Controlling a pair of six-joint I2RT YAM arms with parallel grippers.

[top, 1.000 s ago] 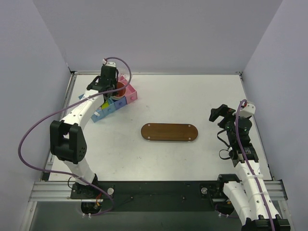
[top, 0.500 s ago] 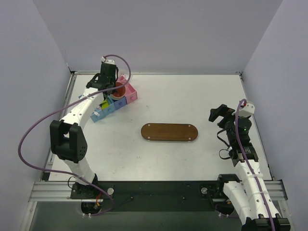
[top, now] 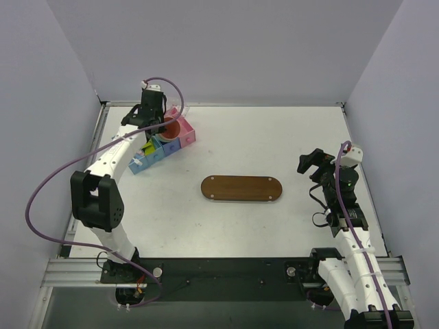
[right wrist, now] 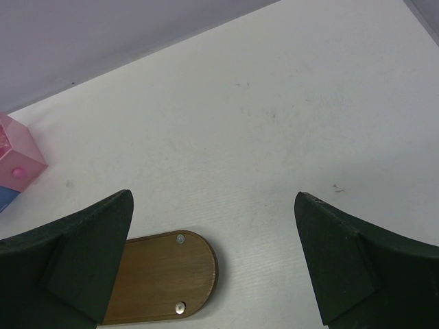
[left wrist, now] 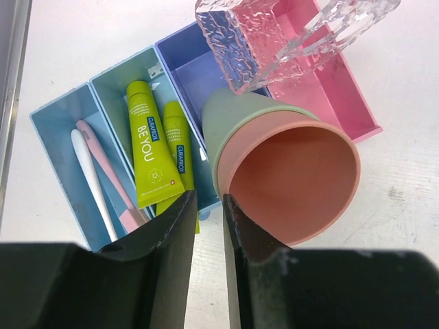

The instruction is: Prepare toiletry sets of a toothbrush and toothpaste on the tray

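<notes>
Two yellow-green toothpaste tubes lie side by side in the teal bin compartment. A white toothbrush and a pink one lie in the light-blue compartment to their left. My left gripper hovers over the bins' near edge, its jaws almost together with a bin's edge and table showing in the narrow gap. It also shows in the top view. The brown wooden tray lies bare at mid-table, and its right end shows in the right wrist view. My right gripper is wide open and empty, to the right of the tray.
A salmon-pink cup nested in a green cup lies tilted over the purple compartment, right beside my left gripper's right finger. A clear textured glass piece sits by the pink bin. The bin row stands at the back left.
My left gripper has shifted slightly toward the back over the bins. The right arm and the tray have not moved.
</notes>
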